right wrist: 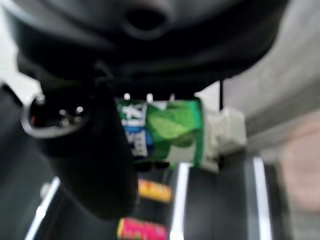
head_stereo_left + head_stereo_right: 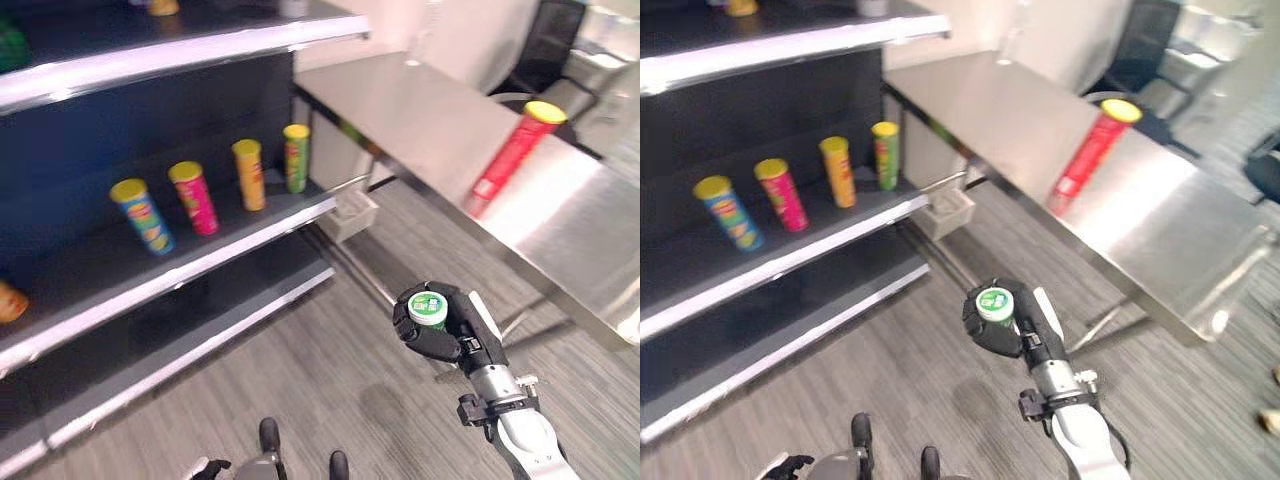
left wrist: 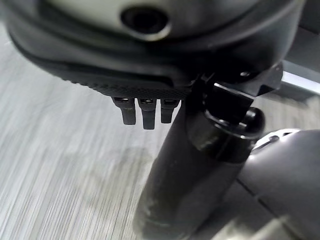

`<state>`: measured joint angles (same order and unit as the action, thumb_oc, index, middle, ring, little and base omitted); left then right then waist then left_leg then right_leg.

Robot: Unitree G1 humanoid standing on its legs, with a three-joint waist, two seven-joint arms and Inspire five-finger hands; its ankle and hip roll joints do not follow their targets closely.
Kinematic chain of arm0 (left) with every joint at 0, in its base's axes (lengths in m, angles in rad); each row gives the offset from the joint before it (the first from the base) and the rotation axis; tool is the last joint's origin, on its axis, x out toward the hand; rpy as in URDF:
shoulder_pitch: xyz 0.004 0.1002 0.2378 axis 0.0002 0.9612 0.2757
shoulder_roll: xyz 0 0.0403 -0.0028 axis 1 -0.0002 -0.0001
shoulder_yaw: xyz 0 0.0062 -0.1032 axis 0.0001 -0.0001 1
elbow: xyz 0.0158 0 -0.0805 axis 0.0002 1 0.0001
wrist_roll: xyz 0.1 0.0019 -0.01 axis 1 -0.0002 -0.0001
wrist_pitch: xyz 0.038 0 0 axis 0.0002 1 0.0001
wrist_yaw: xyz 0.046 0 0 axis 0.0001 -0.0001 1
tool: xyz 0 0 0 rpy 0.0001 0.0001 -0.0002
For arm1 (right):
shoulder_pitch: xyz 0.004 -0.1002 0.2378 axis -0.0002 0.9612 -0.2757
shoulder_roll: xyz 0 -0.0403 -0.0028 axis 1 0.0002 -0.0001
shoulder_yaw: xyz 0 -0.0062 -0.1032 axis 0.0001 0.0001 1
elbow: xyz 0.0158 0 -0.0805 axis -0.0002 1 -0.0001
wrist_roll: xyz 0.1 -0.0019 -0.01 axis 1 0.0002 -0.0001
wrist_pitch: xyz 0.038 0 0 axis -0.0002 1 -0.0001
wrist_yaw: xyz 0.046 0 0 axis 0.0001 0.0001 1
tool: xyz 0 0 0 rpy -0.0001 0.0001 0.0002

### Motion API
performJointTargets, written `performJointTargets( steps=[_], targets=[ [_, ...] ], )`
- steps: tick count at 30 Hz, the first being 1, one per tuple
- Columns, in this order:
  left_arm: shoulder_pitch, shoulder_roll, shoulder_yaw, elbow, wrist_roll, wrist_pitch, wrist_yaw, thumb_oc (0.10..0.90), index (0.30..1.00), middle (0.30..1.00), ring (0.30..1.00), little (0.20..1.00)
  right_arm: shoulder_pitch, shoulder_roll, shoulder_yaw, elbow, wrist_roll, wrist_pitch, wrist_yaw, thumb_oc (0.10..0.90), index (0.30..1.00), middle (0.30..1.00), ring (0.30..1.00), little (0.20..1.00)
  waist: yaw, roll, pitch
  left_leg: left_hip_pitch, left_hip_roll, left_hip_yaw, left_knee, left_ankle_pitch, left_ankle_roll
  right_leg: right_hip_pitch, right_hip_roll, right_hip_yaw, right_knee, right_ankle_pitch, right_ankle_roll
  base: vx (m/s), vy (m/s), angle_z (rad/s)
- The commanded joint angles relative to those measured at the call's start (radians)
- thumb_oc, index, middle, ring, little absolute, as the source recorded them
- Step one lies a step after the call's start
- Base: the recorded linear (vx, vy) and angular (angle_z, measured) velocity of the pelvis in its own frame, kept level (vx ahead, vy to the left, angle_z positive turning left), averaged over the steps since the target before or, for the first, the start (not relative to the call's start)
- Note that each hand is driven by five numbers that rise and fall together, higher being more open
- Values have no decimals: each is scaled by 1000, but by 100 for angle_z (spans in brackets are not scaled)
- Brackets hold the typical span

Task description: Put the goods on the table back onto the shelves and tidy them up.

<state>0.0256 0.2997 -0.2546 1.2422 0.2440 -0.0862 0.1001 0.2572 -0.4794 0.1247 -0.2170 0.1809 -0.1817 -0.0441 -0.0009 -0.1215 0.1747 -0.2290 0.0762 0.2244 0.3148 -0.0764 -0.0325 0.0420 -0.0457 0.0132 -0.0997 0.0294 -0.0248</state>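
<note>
Well above the floor, the right hand [image 2: 440, 325] is curled round a small green bottle [image 2: 428, 308] with a white and green cap, thumb and fingers wrapped about its body so that the cap faces up toward the head camera. In the right wrist view the same bottle [image 1: 167, 132] shows past the dark fingers, its green label lying crosswise (the shelf edges and bright cans are a blur beyond it). The hand hangs over the grey striped floor [image 2: 300, 370], between the shelves and the table and apart from both.

On the robot's left stands a dark shelf unit [image 2: 170, 275]. Its middle shelf carries four tall cans in a row, all upright and spaced apart: a blue can [image 2: 143, 216] with a yellow lid, a pink can [image 2: 194, 198], an orange can [image 2: 249, 175] and a green can [image 2: 296, 158] nearest the shelf's end. Another orange item [image 2: 10, 301] sits at the far left edge of that shelf, cut off by the frame.

On the right runs a long steel table [image 2: 430, 130], and on it one red can [image 2: 512, 158] with a yellow lid stands upright at the near edge.

The left hand [image 3: 145, 111] shows in its own wrist view over the floor, its fingers hanging short and loose with nothing in them.
</note>
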Motion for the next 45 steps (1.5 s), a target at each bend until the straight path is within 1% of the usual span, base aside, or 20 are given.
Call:
performJointTargets(
  steps=[1,4,8,10,16,18,20,21,23,25,27,29,30,31,33,37,40,41,43,45],
  targets=[
    [-51,-76,-8,30,-73,-54,24,800,900,900,900,900,-152,-29,-91,-82,34,-113,-16,400,300,300,300,300,14,47,-59,100,50,-55,-258,153,-45,24,17,-21,99,-71,114,-82,87,36],
    [-38,-91,24,59,-98,-46,28,800,900,900,900,900,-176,-26,-73,-80,42,-119,-18,400,300,300,300,300,10,54,-75,129,72,-52,-248,139,-49,22,0,-65,99,-71,114,-2,117,67],
    [-13,-108,48,98,-88,-30,31,800,900,900,900,900,-172,-25,-58,-95,67,-130,-12,400,300,300,300,300,12,69,-89,143,137,16,-307,180,-78,41,-30,-143,91,-78,124,68,169,65],
    [-3,-110,59,104,-89,-28,29,800,900,900,900,900,-166,-24,-56,-97,67,-127,-9,400,300,300,300,300,12,74,-94,153,138,24,-325,178,-82,51,-37,-156,84,-78,130,125,173,55],
    [13,-119,70,115,-77,-29,30,800,900,900,900,900,-143,-23,-50,-112,39,-112,-5,400,300,300,300,300,11,84,-110,187,77,17,-333,124,-70,73,-113,-160,79,-64,168,158,249,18],
    [0,-122,26,89,-41,-37,30,800,900,900,900,900,-164,-17,-45,-104,9,-102,-22,400,300,300,300,300,13,86,-112,202,28,19,-337,94,-41,40,-165,-141,113,-44,195,135,342,-10],
    [-9,-122,5,79,-24,-39,29,800,900,900,900,900,-169,-15,-47,-100,-8,-99,-31,400,300,300,300,300,13,88,-112,210,9,20,-344,88,-29,21,-187,-135,145,-30,201,93,263,-7],
    [-25,-114,-37,51,5,-42,24,800,900,900,900,900,-184,-17,-48,-99,-45,-90,-46,400,300,300,300,300,10,91,-99,245,-38,10,-360,72,-2,-20,-226,-111,253,36,201,84,306,-5],
    [-45,-97,-70,23,15,-46,20,800,900,900,900,900,-206,-20,-48,-116,-80,-87,-63,400,300,300,300,300,-7,97,-68,268,-75,-15,-378,73,27,-96,-247,-55,387,139,180,69,351,19],
    [-59,-84,-84,18,16,-43,19,800,900,900,900,900,-233,-14,-34,-118,-103,-88,-80,400,300,300,300,300,-18,110,-46,293,-88,-31,-388,64,46,-156,-241,-23,495,178,165,74,248,40],
    [-63,-80,-89,18,15,-41,20,800,900,900,900,900,-251,-2,-18,-109,-113,-89,-93,400,300,300,300,300,-20,117,-39,302,-84,-29,-389,57,49,-191,-239,-22,539,167,161,113,118,25],
    [-70,-78,-92,20,7,-42,15,800,900,900,900,900,-269,2,-2,-118,-127,-92,-99,400,300,300,300,300,-42,127,-43,331,-77,-29,-398,39,41,-234,-165,-21,488,63,155,225,57,-18],
    [-71,-78,-92,21,7,-42,15,800,900,900,900,900,-269,2,-3,-119,-127,-92,-99,400,300,300,300,300,-42,128,-44,329,-74,-28,-399,42,40,-235,-163,-22,483,68,154,219,-12,-15],
    [-77,-87,-101,24,10,-47,12,800,900,900,900,900,-277,-7,-18,-137,-124,-97,-99,400,300,300,300,300,-63,122,-40,342,-82,-42,-402,25,31,-259,-83,2,368,25,171,218,-40,0],
    [-92,-95,-113,31,23,-49,6,800,900,900,900,900,-278,-15,-35,-146,-126,-101,-108,400,300,300,300,300,-89,107,-31,372,-103,-66,-402,-7,24,-299,-24,38,237,69,202,305,-55,15],
    [-118,-110,-140,43,53,-49,-5,800,900,900,900,900,-268,-25,-48,-166,-144,-103,-119,400,300,300,300,300,-124,98,-21,446,-107,-113,-402,-71,8,-330,21,75,101,153,243,310,-100,62],
    [-104,-116,-148,41,70,-55,-8,800,900,900,900,900,-244,-35,-52,-183,-159,-112,-116,400,300,300,300,300,-123,92,-42,482,-105,-127,-401,-96,0,-297,8,90,106,159,225,313,-131,58],
    [-80,-120,-122,48,49,-50,-8,800,900,900,900,900,-235,-43,-44,-175,-162,-104,-109,400,300,300,300,300,-125,102,-77,518,-69,-133,-384,-115,-8,-294,30,100,153,134,204,458,-178,48],
    [-60,-133,-99,57,27,-47,0,800,900,900,900,900,-221,-57,-44,-197,-163,-112,-97,400,300,300,300,300,-123,122,-96,521,-34,-136,-343,-99,-22,-281,56,87,184,99,174,447,-191,31],
    [-55,-146,-104,60,27,-47,4,800,900,900,900,900,-222,-73,-44,-211,-148,-125,-81,400,300,300,300,300,-123,137,-118,502,-1,-135,-275,-33,-53,-248,76,82,186,73,152,304,-179,8]
  ],
)
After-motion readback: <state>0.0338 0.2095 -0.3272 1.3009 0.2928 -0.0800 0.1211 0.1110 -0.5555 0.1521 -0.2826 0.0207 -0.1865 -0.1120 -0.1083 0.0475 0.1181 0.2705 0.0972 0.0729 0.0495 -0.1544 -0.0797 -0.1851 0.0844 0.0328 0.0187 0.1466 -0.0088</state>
